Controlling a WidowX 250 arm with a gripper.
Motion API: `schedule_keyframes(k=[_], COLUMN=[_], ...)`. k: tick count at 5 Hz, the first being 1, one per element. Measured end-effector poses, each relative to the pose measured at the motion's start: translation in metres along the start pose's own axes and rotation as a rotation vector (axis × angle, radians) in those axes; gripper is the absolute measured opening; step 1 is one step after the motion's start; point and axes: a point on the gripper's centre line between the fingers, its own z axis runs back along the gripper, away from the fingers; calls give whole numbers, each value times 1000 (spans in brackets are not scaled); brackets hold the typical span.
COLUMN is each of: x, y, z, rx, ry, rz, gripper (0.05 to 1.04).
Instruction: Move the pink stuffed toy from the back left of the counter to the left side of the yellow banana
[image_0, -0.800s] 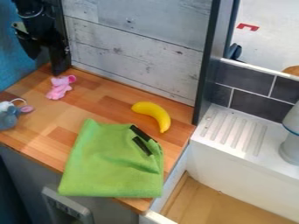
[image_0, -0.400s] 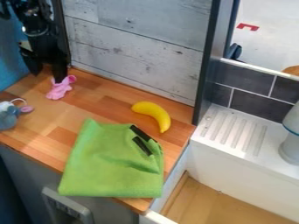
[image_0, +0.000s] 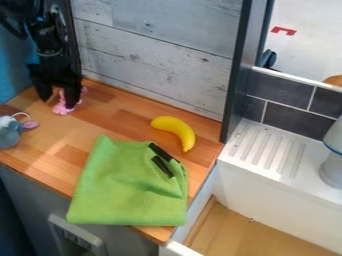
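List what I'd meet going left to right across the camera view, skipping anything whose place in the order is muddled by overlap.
Grey toy → pink toy → yellow banana → draining grooves → grey object at the right edge.

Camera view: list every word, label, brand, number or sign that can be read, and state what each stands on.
None: no word, label, brand, number or sign can be read.
Pink toy and banana: no lettering can be made out.
Dark strips on the green cloth: no readable text.
Grey panel, lower left: any markings are too blurred to read.
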Motion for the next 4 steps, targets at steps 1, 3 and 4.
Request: schedule_keyframes(k=[1, 3, 4], x=[6, -5, 4], y=[-1, -20, -29], z=[-6, 0, 30], rx=[-19, -24, -36], ry=[11, 20, -56], rz=[18, 51, 41], gripper=[959, 502, 399])
